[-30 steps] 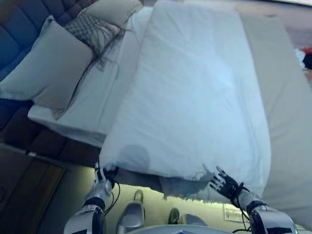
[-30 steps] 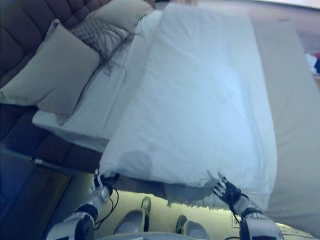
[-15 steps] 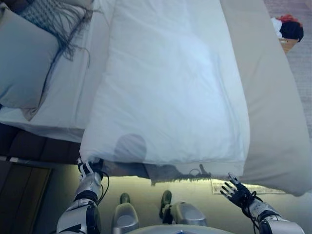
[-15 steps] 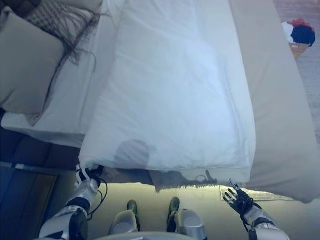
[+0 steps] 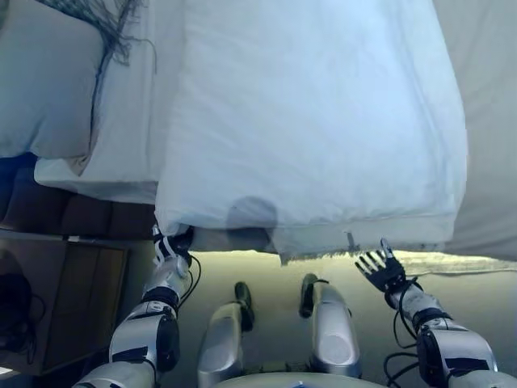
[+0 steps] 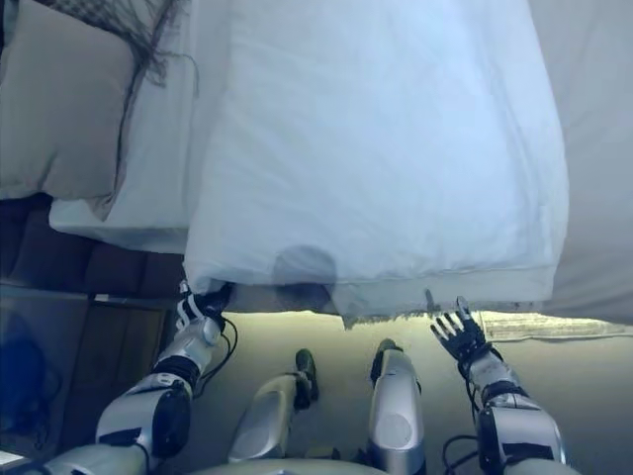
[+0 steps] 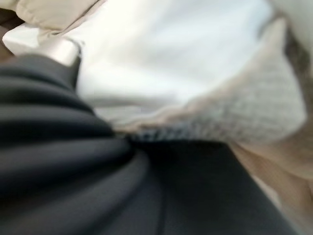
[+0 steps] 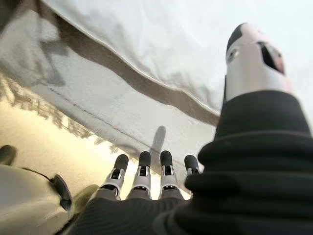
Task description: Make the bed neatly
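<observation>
The right hand (image 6: 458, 333) hung spread and empty just below the near hem of the white duvet (image 5: 315, 121), apart from it. The left hand (image 5: 168, 246) was tucked up under the duvet's near left corner; whether its fingers held the cloth could not be told, as its own wrist view showed only the dark cover and cloth. The duvet lay along the bed, its near edge overhanging a fringed knit blanket (image 5: 323, 245), and a pillow (image 5: 44, 81) lay beyond its left edge. It looked soft, light and bulky, likely to sag and slide; the best hold was probably by the near corners, pinching the hem.
</observation>
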`<state>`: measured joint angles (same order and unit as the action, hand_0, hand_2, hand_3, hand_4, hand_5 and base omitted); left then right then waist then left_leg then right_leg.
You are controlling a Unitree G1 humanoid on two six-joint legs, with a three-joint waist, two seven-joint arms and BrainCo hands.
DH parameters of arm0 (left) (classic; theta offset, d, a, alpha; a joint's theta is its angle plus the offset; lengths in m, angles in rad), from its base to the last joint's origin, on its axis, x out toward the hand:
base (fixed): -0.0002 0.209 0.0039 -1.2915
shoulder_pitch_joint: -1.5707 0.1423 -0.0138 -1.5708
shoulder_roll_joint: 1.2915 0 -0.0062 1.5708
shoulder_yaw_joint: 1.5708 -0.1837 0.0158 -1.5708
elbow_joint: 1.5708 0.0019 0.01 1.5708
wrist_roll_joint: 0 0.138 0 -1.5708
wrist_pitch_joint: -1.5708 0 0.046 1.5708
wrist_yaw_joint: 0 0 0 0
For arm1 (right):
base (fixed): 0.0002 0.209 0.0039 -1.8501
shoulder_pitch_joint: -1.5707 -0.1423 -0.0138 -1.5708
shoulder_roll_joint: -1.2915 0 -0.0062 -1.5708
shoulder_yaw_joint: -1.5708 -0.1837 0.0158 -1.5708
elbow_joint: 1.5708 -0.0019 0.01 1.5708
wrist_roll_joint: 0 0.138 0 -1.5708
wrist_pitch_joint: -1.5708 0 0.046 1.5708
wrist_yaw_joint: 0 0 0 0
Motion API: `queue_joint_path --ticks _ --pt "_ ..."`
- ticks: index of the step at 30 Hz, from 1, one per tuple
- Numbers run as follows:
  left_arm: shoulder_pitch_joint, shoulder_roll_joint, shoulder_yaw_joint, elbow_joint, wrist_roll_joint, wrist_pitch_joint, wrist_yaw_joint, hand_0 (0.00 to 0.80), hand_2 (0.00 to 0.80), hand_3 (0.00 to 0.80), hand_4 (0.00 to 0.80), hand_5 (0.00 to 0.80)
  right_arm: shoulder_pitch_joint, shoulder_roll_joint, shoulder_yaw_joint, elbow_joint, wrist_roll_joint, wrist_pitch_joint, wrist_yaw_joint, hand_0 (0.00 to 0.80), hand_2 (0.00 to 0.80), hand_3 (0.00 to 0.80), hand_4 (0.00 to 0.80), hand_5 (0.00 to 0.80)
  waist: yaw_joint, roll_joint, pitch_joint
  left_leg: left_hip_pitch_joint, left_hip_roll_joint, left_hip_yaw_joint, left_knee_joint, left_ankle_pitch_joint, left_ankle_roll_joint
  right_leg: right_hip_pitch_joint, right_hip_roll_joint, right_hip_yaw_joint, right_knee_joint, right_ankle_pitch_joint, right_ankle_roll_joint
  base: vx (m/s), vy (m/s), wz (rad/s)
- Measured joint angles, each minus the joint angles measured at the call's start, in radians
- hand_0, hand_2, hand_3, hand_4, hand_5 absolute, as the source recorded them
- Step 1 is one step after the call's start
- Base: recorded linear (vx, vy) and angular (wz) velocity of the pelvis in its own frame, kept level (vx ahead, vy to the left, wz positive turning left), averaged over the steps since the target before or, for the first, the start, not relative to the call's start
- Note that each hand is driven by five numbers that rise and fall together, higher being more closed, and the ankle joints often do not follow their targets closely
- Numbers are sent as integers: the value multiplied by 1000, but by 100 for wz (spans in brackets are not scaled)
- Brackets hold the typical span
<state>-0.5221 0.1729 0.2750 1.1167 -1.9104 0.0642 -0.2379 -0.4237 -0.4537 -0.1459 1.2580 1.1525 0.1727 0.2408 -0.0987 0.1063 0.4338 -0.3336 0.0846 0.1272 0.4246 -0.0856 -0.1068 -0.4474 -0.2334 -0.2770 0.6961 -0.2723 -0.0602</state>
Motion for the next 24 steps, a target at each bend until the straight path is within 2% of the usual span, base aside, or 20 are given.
queue_joint_path --ticks 6,14,17,24 --pt "-31 7 0 -76 -1 0 0 800 800 800 800 800 -77 -47 0 -4 46 -22 4 0 0 0 0 0 11 6 62 -99 6 -11 76 -8 -4 -90 -12 0 78 -13 -19 -20 -56 8" --pt "-57 9 -1 -185 -1 0 -1 800 800 800 800 800 -165 -95 1 -26 60 -22 2 0 0 0 0 0 41 14 66 -257 26 -31 189 -23 -5 -227 -9 -1 163 -30 -38 16 -71 3" --pt "-76 19 -21 -197 -1 0 0 800 800 800 800 800 -179 -115 3 -31 74 -22 2 0 0 0 0 0 62 15 67 -301 31 -45 216 -26 -9 -265 -6 -3 184 -32 -42 95 -82 2" --pt "-91 41 -39 -243 -1 0 4 800 800 800 800 800 -243 -128 6 -34 100 -21 1 0 0 0 0 0 79 17 69 -395 32 -76 284 -40 -16 -335 -6 -17 230 -41 -55 33 -65 6"
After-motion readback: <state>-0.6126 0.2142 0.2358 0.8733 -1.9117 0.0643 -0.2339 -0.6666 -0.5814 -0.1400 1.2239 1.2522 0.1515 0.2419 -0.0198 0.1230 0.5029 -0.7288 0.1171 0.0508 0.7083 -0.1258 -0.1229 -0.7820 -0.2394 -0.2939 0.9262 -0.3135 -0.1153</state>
